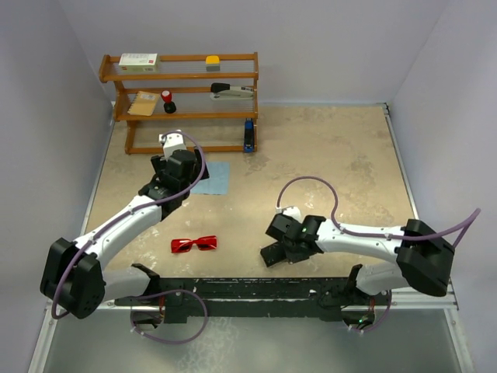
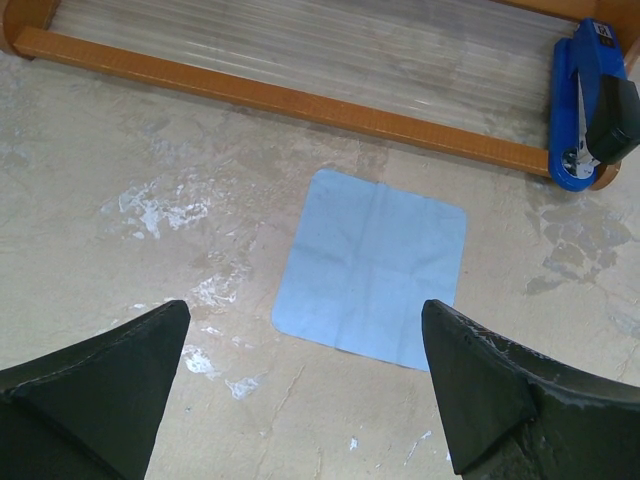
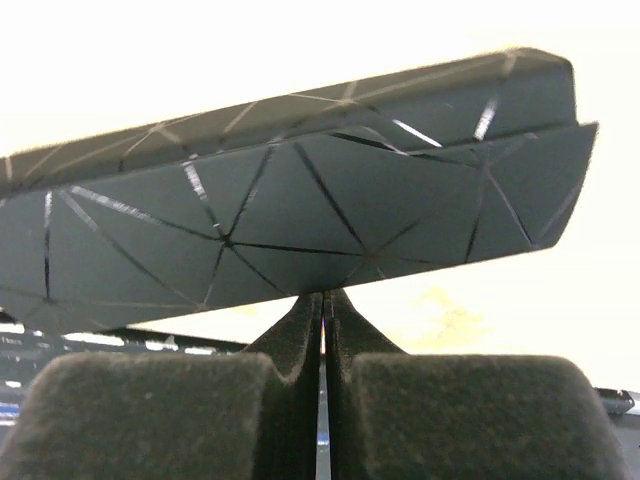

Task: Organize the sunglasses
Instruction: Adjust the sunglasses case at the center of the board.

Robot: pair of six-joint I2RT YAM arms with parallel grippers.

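Note:
The red sunglasses (image 1: 194,244) lie on the table near the front, between the two arms, with no gripper touching them. A light blue cloth (image 1: 211,179) (image 2: 372,265) lies flat in front of the shelf. My left gripper (image 1: 185,172) (image 2: 305,310) hovers over the cloth's left edge, wide open and holding nothing. The black case (image 1: 273,254) (image 3: 290,190) sits tilted right in front of my right gripper (image 1: 283,241) (image 3: 323,295). That gripper is shut, its tips touching the case's lower edge.
A wooden shelf rack (image 1: 186,78) stands at the back left with small items on its boards. A blue stapler (image 1: 248,136) (image 2: 585,100) leans at the rack's right foot. The rack's bottom rail (image 2: 280,95) runs just beyond the cloth.

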